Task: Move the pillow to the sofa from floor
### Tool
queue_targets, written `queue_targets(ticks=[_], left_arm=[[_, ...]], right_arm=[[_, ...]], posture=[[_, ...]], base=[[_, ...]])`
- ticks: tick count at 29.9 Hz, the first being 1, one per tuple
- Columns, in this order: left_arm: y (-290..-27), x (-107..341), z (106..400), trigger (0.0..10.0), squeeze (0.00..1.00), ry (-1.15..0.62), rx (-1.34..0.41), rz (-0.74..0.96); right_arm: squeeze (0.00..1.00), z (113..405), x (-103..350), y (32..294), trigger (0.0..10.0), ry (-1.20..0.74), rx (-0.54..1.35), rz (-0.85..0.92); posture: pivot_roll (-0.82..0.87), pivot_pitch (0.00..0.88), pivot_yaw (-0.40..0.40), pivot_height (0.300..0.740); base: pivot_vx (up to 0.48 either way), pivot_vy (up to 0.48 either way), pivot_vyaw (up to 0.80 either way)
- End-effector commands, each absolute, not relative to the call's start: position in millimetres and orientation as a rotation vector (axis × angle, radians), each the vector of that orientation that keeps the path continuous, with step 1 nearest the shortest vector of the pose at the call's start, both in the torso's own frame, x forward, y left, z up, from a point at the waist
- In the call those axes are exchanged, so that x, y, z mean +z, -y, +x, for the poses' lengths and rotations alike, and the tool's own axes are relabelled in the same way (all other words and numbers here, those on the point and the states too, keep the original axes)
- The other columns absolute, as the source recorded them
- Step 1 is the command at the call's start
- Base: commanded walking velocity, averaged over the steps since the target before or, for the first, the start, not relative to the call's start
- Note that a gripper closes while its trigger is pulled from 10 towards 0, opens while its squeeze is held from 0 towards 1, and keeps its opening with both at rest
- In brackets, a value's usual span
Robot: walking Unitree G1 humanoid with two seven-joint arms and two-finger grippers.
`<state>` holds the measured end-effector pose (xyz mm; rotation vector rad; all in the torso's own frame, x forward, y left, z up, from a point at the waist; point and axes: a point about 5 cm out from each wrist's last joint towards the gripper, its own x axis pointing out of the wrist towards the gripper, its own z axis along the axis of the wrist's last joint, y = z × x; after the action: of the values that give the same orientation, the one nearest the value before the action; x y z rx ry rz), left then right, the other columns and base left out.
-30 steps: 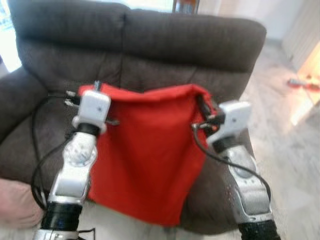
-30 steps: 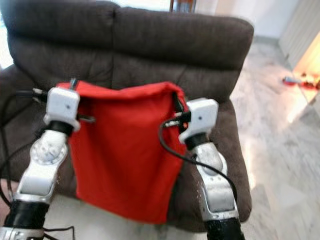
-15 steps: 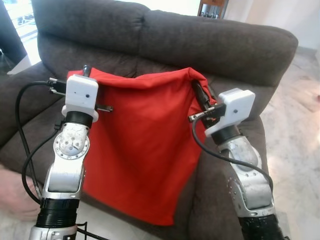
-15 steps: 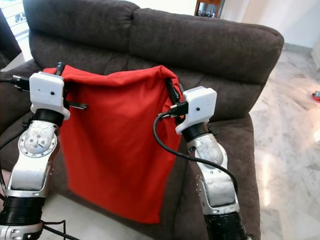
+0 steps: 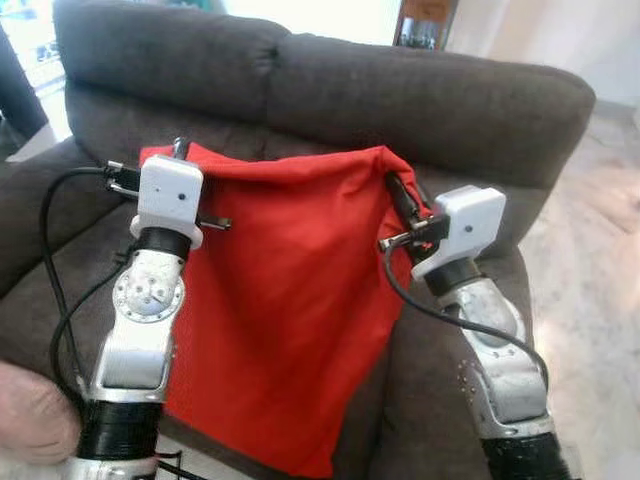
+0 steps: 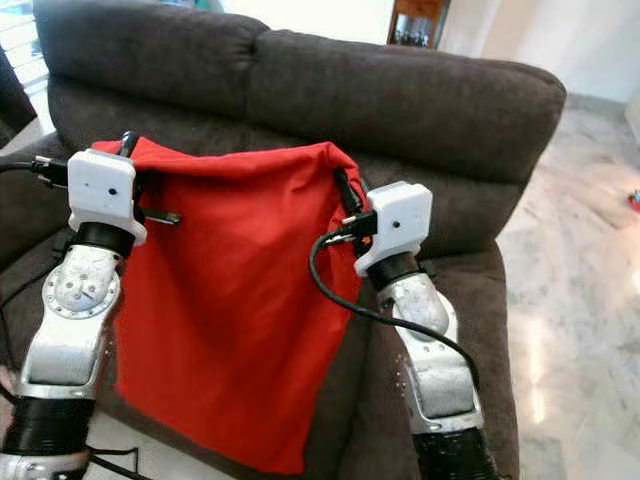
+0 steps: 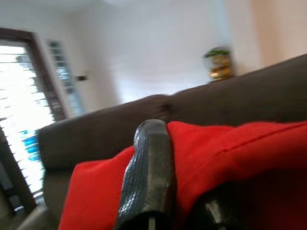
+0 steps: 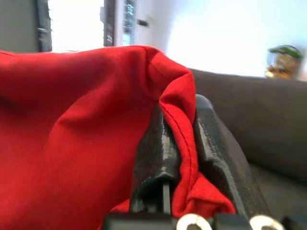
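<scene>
So the red fabric pillow [image 5: 290,310] is hanging in the air right in front of the dark brown upholstered sofa [image 5: 400,95], held up by its two top corners. The left gripper [image 5: 172,158] is pinched on the upper left corner, and the right gripper [image 8: 184,158] has the upper right corner's seam clamped between its black fingers [image 8: 218,153]. The rest of the pillow droops down between the two silver arms, over the seat's front edge.
</scene>
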<state>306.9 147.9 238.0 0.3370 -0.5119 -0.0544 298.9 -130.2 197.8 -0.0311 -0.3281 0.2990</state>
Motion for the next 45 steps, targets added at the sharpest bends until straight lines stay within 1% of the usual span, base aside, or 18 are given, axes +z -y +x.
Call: queue_targets(ticks=[1, 12, 14, 15, 16, 18, 22, 23, 24, 31, 37, 38, 39, 41, 42, 43, 44, 45], left_arm=[[-152, 263, 299, 10.0, 0.0, 0.629, -0.035, 0.343], [-152, 260, 299, 10.0, 0.0, 0.618, -0.042, 0.348], [-151, 251, 301, 10.0, 0.0, 0.57, -0.072, 0.356], [-147, 236, 303, 10.0, 0.0, 0.492, -0.134, 0.378], [-147, 236, 303, 10.0, 0.0, 0.492, -0.134, 0.378], [-141, 220, 304, 10.0, 0.0, 0.419, -0.209, 0.397], [-134, 204, 303, 10.0, 0.0, 0.338, -0.281, 0.425], [-130, 190, 303, 10.0, 0.0, 0.26, -0.319, 0.463], [-128, 186, 303, 10.0, 0.0, 0.237, -0.335, 0.473], [-127, 179, 301, 10.0, 0.0, 0.204, -0.371, 0.528], [-127, 180, 301, 10.0, 0.0, 0.203, -0.369, 0.535], [-127, 180, 301, 10.0, 0.31, 0.204, -0.367, 0.535], [-127, 181, 301, 10.0, 0.66, 0.206, -0.365, 0.534], [-127, 181, 301, 10.0, 0.66, 0.206, -0.365, 0.534], [-127, 182, 301, 10.0, 1.0, 0.212, -0.362, 0.536], [-127, 183, 301, 10.0, 1.0, 0.214, -0.361, 0.536], [-127, 183, 301, 10.0, 1.0, 0.217, -0.359, 0.537], [-127, 184, 301, 10.0, 1.0, 0.22, -0.358, 0.537]], right_arm=[[0.0, 298, 218, 124, 10.0, 0.417, 0.311, -0.02], [0.0, 302, 220, 128, 10.0, 0.423, 0.282, -0.023], [0.0, 302, 216, 127, 10.0, 0.401, 0.293, -0.029], [0.0, 303, 209, 125, 10.0, 0.362, 0.301, -0.056], [0.0, 303, 209, 125, 10.0, 0.362, 0.301, -0.056], [0.0, 303, 205, 124, 10.0, 0.33, 0.311, -0.067], [0.0, 303, 199, 123, 10.0, 0.288, 0.335, -0.087], [0.0, 302, 192, 122, 10.0, 0.25, 0.358, -0.109], [0.0, 301, 190, 121, 10.0, 0.237, 0.368, -0.111], [0.0, 299, 178, 119, 10.0, 0.166, 0.402, -0.141], [0.0, 298, 177, 117, 10.0, 0.155, 0.423, -0.144], [0.0, 298, 177, 117, 10.0, 0.155, 0.425, -0.143], [0.0, 298, 177, 117, 10.0, 0.154, 0.425, -0.143], [0.0, 298, 177, 117, 10.0, 0.153, 0.426, -0.143], [0.19, 298, 177, 117, 10.0, 0.153, 0.428, -0.139], [0.56, 297, 177, 117, 10.0, 0.153, 0.429, -0.134], [1.0, 297, 178, 116, 10.0, 0.154, 0.431, -0.13], [1.0, 297, 178, 116, 10.0, 0.155, 0.433, -0.128]], posture=[[0.1, 0.0, -0.044, 0.74], [0.11, 0.0, -0.046, 0.74], [0.11, 0.0, -0.046, 0.74], [0.11, 0.0, -0.046, 0.74], [0.11, 0.0, -0.046, 0.74], [0.11, 0.0, -0.046, 0.74], [0.11, 0.0, -0.046, 0.74], [0.1, 0.0, -0.047, 0.74], [0.1, 0.0, -0.048, 0.74], [0.1, 0.0, -0.049, 0.74], [0.1, 0.0, -0.049, 0.74], [0.1, 0.0, -0.049, 0.74], [0.1, 0.0, -0.048, 0.74], [0.1, 0.0, -0.048, 0.74], [0.1, 0.0, -0.048, 0.74], [0.1, 0.0, -0.048, 0.74], [0.1, 0.0, -0.048, 0.74], [0.1, 0.0, -0.048, 0.74]], base=[[0.311, 0.0, 0.0], [0.299, 0.0, 0.0], [0.0, 0.0, 0.0], [0.0, 0.0, 0.0], [0.0, 0.0, 0.0], [0.0, 0.0, 0.0], [0.0, 0.0, 0.0], [0.0, 0.0, 0.0], [0.0, 0.0, 0.0], [0.0, 0.0, 0.0], [0.0, 0.0, 0.0], [0.0, 0.0, 0.0], [0.0, 0.0, 0.0], [0.0, 0.0, 0.0], [0.0, 0.0, 0.0], [0.0, 0.0, 0.0], [0.0, 0.0, 0.0], [0.0, 0.0, 0.0]])
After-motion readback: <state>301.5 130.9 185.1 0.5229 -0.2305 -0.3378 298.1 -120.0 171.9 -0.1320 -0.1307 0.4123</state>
